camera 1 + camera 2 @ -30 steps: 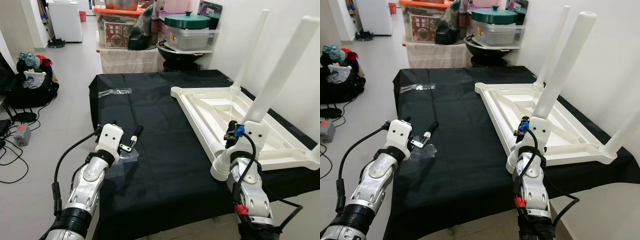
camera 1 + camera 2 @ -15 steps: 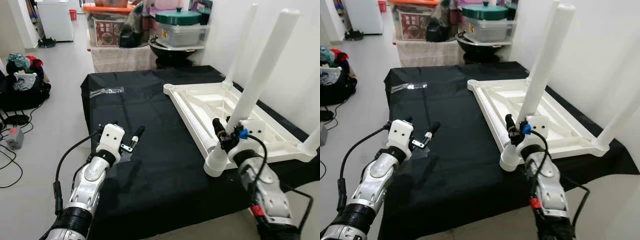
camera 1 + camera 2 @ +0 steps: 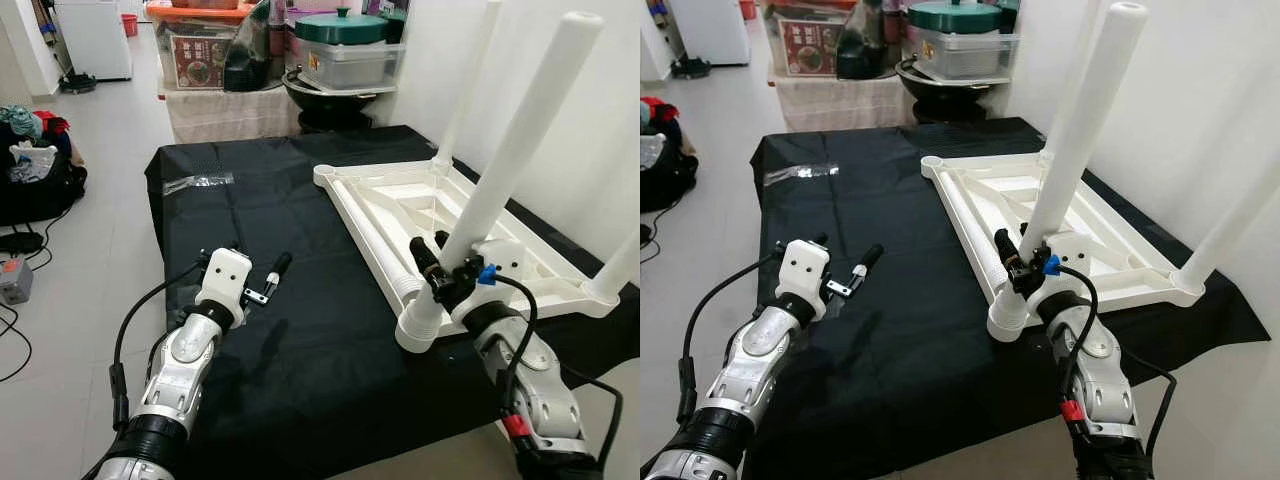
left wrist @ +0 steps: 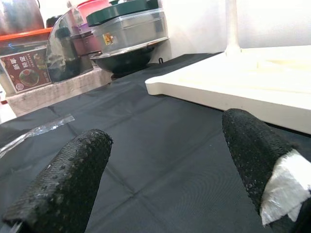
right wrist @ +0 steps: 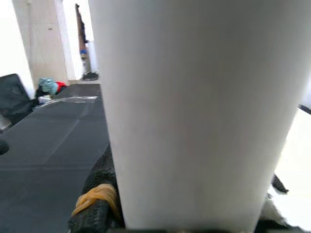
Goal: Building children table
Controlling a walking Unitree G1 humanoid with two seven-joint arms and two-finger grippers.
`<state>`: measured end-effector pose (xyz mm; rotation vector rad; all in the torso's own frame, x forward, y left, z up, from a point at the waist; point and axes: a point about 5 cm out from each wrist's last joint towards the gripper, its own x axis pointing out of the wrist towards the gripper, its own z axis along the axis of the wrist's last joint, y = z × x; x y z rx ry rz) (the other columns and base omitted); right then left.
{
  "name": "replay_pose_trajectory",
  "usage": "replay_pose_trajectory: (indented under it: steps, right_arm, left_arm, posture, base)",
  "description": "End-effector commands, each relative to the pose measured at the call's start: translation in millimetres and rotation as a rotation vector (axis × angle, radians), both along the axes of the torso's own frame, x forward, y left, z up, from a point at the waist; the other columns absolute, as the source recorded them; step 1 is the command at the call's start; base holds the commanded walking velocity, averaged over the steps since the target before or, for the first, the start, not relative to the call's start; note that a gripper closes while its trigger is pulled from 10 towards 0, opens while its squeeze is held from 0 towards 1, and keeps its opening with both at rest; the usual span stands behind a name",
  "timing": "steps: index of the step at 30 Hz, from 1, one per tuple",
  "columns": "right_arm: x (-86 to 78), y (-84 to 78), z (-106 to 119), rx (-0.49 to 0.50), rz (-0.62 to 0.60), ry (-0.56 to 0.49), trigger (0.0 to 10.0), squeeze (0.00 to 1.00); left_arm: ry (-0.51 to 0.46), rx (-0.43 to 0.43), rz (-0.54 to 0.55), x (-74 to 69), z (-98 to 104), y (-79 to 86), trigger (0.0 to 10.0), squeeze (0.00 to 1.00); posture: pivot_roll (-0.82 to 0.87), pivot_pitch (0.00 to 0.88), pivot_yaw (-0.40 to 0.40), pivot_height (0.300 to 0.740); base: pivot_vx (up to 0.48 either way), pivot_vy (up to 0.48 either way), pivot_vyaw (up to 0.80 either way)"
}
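The left gripper is held low and forward, jaws parted. The right gripper is raised, its jaws closed around a white table leg.

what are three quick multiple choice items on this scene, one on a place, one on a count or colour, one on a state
1. Where does the upturned white table top lie?
A. on the black cloth
B. on the bare floor
C. on a shelf

2. What colour is the lid of the pot behind the cloth?
A. red
B. green
C. yellow

3. What is the right claw doing?
A. hanging open over the floor
B. gripping a plastic bag
C. closed around a white table leg

Answers: 1 A, the black cloth spreads beneath the top. 2 B, the lid is dark green. 3 C, its fingers clasp the white table leg near the base, while the left claw hovers open.
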<state>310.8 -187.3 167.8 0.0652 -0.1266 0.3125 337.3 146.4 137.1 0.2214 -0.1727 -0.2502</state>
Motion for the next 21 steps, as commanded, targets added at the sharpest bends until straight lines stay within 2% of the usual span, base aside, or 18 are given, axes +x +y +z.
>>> replay_pose_trajectory:
  steps: [1, 8, 12, 14, 21]
  right_arm:
    - [-6.0, 20.8, -41.3, 0.055, 0.131, 0.192, 10.0, 0.0]
    - [-0.9, 20.2, -43.4, 0.052, 0.111, 0.21, 10.0, 0.0]
    - [1.8, 18.8, -51.9, 0.054, 0.036, 0.257, 10.0, 0.0]
    - [2.7, 16.7, -60.6, 0.059, -0.046, 0.302, 10.0, 0.0]
    - [-0.3, 18.7, -67.2, 0.036, -0.09, 0.326, 10.0, 0.0]
  left_arm:
    - [0.035, 0.003, 0.001, -1.5, -7.8, 1.3, 10.0, 0.0]
    - [0.035, 0.002, 0.005, -1.8, -8.1, 2.2, 10.0, 0.0]
    - [0.038, 0.003, 0.008, -2.2, -8.6, 3.0, 10.0, 0.0]
    - [0.039, 0.004, 0.009, -2.3, -9.0, 3.1, 10.0, 0.0]
    - [0.038, 0.003, 0.009, -2.0, -8.8, 2.8, 10.0, 0.0]
  posture:
    - [0.02, 0.0, -0.058, 0.74]
    - [0.02, 0.0, -0.061, 0.74]
    - [0.02, 0.0, -0.063, 0.74]
    - [0.02, 0.0, -0.063, 0.74]
    - [0.02, 0.0, -0.061, 0.74]
  base:
    - [0.0, 0.0, 0.0]
    - [0.0, 0.0, 0.0]
    - [0.0, 0.0, 0.0]
    - [0.0, 0.0, 0.0]
    - [0.0, 0.0, 0.0]
